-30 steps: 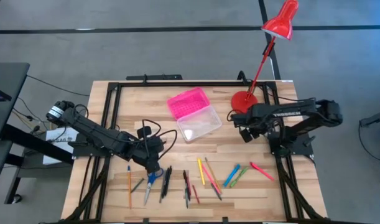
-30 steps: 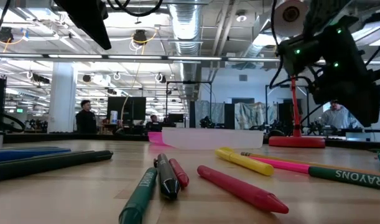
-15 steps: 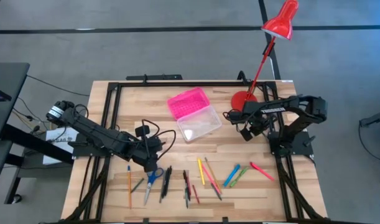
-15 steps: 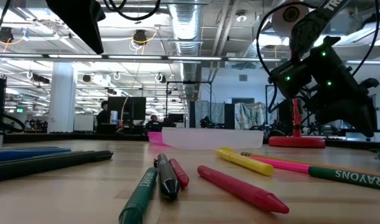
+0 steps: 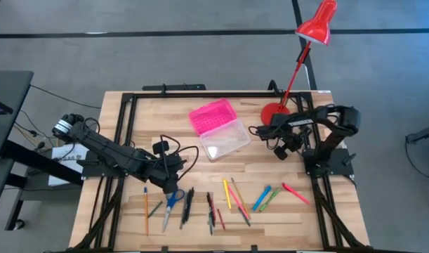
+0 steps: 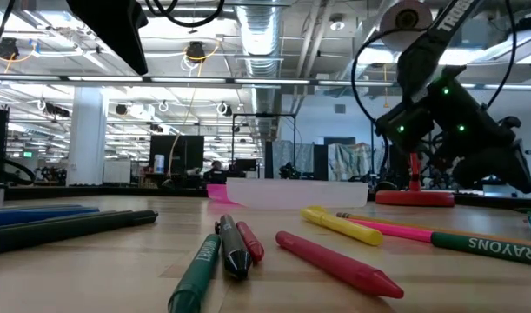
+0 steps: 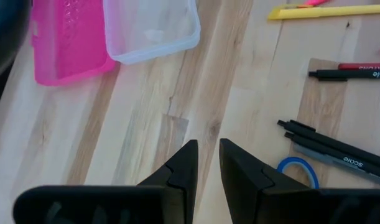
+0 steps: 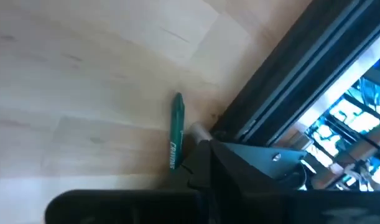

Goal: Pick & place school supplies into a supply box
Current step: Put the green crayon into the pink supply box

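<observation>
A: Left to right, overhead. Left gripper (image 5: pixel 173 184) is well above the worktop (image 5: pixel 130 133), right by the scissors (image 5: pixel 173 202). An orange pencil (image 5: pixel 145 209) lies further left, black pens (image 5: pixel 187 206) just right of the scissors.

B: Gripper state?

A: Left wrist view shows the fingers (image 7: pixel 185 167) nearly together with a thin gap, holding nothing. It also catches the blue scissor loop (image 7: pixel 299 170) just beside them, which overhead only hints at.

B: Box?

A: The supply box (image 5: pixel 221 129) is open at the worktop's rear centre, pink lid (image 5: pixel 213 115) laid flat beside the clear base (image 5: pixel 225 140). Looks empty, though the clear plastic makes that hard to confirm. Pens and markers are spread along the front edge; the low view shows a yellow marker (image 6: pixel 341 225) and a red one (image 6: pixel 338 263) up close.

B: Right side?

A: Right gripper (image 5: pixel 279 149) hangs near the red lamp's base (image 5: pixel 274 112). Its fingers are shut. Its wrist view shows a green crayon (image 8: pixel 176 130) by the frame rail.

B: Change since a second ago?

A: Right arm has folded back and its gripper shifted slightly. Left gripper has edged back from the scissors. Supplies haven't moved.
</observation>
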Controlling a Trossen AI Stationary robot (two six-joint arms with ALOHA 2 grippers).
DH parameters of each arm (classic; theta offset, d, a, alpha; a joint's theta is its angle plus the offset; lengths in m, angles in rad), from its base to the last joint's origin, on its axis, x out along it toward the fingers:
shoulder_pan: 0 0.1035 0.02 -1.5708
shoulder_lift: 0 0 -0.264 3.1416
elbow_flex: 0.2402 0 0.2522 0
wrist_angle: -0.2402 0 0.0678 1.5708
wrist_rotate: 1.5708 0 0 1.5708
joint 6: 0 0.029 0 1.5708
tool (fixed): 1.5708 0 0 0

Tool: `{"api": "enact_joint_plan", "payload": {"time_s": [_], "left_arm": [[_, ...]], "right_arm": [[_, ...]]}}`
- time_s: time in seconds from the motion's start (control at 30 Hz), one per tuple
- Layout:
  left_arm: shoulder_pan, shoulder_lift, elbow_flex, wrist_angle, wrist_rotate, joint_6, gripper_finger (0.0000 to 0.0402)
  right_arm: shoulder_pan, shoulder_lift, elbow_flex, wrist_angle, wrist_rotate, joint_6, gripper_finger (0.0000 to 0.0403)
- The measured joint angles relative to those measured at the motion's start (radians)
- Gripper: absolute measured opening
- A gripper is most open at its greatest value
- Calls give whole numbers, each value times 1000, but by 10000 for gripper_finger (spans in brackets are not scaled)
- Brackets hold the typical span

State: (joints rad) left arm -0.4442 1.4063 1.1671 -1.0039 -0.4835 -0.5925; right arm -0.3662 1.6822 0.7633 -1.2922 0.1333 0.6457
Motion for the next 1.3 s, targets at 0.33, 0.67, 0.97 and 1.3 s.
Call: {"api": "enact_joint_plan", "payload": {"time_s": [0.33,0.67,0.97,1.3], "left_arm": [[0,0,0,0,0,-25,61],[0,0,0,0,1,-33,61],[0,1,0,0,1,-58,61],[0,1,0,0,-58,-16,61]], "right_arm": [[-3,104,0,81,1,-26,1],[-17,84,-4,131,32,-15,0],[-5,52,-41,154,-144,-26,0],[120,-79,34,179,-154,49,0]]}}
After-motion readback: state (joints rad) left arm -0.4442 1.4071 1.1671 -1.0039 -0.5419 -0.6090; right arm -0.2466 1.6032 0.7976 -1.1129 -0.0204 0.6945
